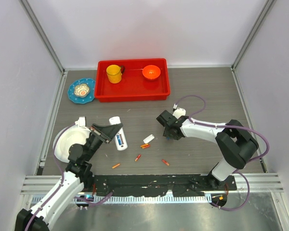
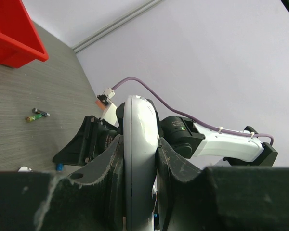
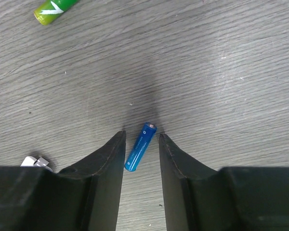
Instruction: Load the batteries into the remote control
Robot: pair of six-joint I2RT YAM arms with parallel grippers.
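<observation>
The white remote control (image 1: pixel 120 140), blue patch up, is held up over the table. My left gripper (image 1: pixel 109 131) is shut on its edge; in the left wrist view the remote (image 2: pixel 140 120) stands clamped between the fingers (image 2: pixel 106 168). My right gripper (image 1: pixel 169 131) is open and low over the table, its fingers either side of a blue battery (image 3: pixel 140 147) without touching it. Orange batteries lie loose at the centre (image 1: pixel 145 145), (image 1: pixel 137 157), (image 1: pixel 116 165), and one at the right (image 1: pixel 165 162). A green battery (image 3: pixel 55 8) lies beyond the right gripper. The small white cover (image 1: pixel 148 138) lies by the orange batteries.
A red tray (image 1: pixel 132 91) at the back holds a yellow cup (image 1: pixel 114 73) and an orange bowl (image 1: pixel 151 72). A blue plate (image 1: pixel 82 90) sits to its left. A white round plate (image 1: pixel 66 142) lies under my left arm. Frame rails border both sides.
</observation>
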